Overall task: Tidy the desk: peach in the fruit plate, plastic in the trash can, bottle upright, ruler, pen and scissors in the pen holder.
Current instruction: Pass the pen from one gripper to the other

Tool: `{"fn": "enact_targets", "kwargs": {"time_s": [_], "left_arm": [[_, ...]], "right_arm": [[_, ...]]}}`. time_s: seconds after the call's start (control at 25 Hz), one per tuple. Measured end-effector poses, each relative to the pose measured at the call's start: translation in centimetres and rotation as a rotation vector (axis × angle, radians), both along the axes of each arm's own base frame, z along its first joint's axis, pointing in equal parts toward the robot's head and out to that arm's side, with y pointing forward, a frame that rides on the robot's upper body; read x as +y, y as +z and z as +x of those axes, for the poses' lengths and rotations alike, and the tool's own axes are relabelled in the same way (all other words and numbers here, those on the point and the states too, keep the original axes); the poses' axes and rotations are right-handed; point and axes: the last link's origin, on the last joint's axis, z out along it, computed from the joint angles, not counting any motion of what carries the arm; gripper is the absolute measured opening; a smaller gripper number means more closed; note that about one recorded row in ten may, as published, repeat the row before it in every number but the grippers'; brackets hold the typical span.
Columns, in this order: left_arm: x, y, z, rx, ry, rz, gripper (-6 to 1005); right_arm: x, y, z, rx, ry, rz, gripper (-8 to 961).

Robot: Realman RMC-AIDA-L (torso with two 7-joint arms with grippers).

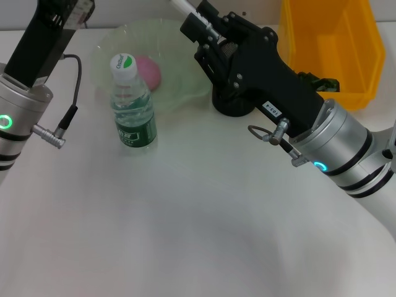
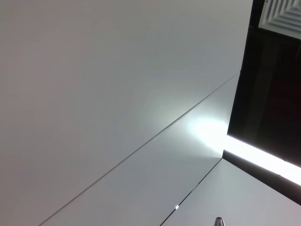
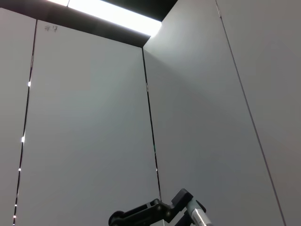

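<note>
Peach (image 1: 148, 72), pink and round, is seen lying in the pale green translucent plate (image 1: 185, 86) at the far side of the white surface (image 1: 198, 229). Just in front of the plate, a clear bottle (image 1: 132, 105) with a white cap and green label is stood upright, its cap overlapping the peach in the head view. To the right of the plate, a black pen holder (image 1: 232, 104) is placed, largely hidden behind the right arm. The right claw (image 1: 197, 25) is held above the holder, at the plate's far right edge, and a white stick-like object (image 1: 180, 5) is seen projecting from it toward the top of the view; what that object is cannot be told, and the fingers are spread only a little. A yellow bin (image 1: 331, 49) is set at the far right, with something dark and green showing at its lower rim. The left arm is raised at the far left, its claw out of view. Mostly wall panels and a ceiling light are shown in both wrist views, with a small metallic tip at the bottom edge of the left one and part of a dark arm at the edge of the right wrist view.
</note>
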Motion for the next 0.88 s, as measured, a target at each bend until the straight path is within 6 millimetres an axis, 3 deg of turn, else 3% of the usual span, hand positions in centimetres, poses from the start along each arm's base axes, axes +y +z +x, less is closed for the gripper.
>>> {"fn": "enact_targets", "kwargs": {"time_s": [0.28,0.88], "left_arm": [[0.06,-0.05,-0.05,0.003,0.006,-0.002,127],[-0.01,-0.09,0.25,0.027,-0.023,0.007,127]], "right_arm": [[0.16,-0.02,0.02,-0.002,-0.009,0.003,189],[0.14,0.05,0.21,-0.003,-0.014,0.007,190]]}}
